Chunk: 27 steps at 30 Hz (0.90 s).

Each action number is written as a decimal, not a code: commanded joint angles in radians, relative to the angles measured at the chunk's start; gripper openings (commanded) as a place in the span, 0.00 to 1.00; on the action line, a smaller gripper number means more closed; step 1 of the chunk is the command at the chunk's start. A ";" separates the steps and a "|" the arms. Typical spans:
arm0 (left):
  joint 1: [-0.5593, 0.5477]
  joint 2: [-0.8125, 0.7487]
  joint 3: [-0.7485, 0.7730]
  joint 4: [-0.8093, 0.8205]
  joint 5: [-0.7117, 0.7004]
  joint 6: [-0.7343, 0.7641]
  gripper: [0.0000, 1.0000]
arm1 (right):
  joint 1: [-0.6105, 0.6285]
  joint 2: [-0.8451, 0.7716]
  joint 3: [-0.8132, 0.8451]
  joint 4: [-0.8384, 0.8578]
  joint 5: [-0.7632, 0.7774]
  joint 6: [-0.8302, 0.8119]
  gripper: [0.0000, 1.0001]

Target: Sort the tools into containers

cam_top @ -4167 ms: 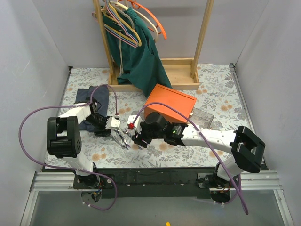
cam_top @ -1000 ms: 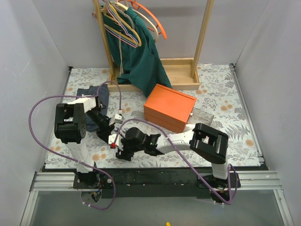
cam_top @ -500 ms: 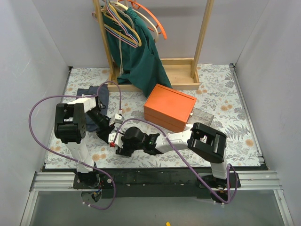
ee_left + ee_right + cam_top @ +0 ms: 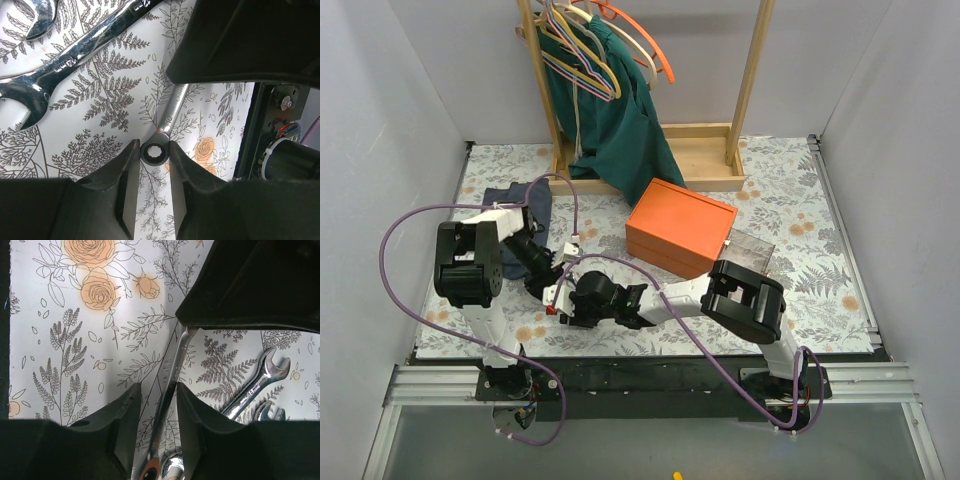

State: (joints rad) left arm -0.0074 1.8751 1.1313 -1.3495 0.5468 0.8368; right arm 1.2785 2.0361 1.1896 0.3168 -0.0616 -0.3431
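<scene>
A thin silver wrench (image 4: 170, 120) lies across the floral table cover. My left gripper (image 4: 155, 151) is shut on its ring end, with both fingers touching it. The wrench's far part runs under my right gripper. My right gripper (image 4: 156, 390) is open and straddles the same wrench's shaft (image 4: 176, 362), with a gap beside it. In the top view the left gripper (image 4: 546, 283) and the right gripper (image 4: 566, 304) meet tip to tip at the front left. Other wrenches (image 4: 75, 50) lie beside them and also show in the right wrist view (image 4: 255, 385). The orange box (image 4: 680, 230) has a clear drawer (image 4: 752, 250) pulled out.
A wooden clothes rack (image 4: 700, 155) with coloured hangers and a green garment (image 4: 610, 120) stands at the back. A dark cloth (image 4: 515, 205) lies by the left arm. Purple cables loop over both arms. White walls enclose the table.
My right gripper has come down and to the left until it sits against the left gripper. The left arm has shifted and its gripper has turned.
</scene>
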 commanded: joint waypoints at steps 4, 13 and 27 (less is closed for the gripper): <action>0.006 -0.083 -0.019 -0.042 0.033 -0.010 0.00 | -0.007 0.058 0.010 -0.057 0.005 -0.022 0.18; 0.081 -0.152 0.116 -0.040 0.213 -0.135 0.51 | -0.014 -0.057 -0.005 -0.139 -0.032 -0.076 0.01; 0.084 -0.416 0.253 0.592 0.481 -1.013 0.84 | -0.439 -0.721 0.018 -0.643 -0.044 0.116 0.01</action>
State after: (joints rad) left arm 0.0959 1.5822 1.4830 -1.0794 0.9642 0.1860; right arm 1.0126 1.4979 1.1820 -0.1501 -0.1688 -0.3016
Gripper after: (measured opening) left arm 0.820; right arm 0.042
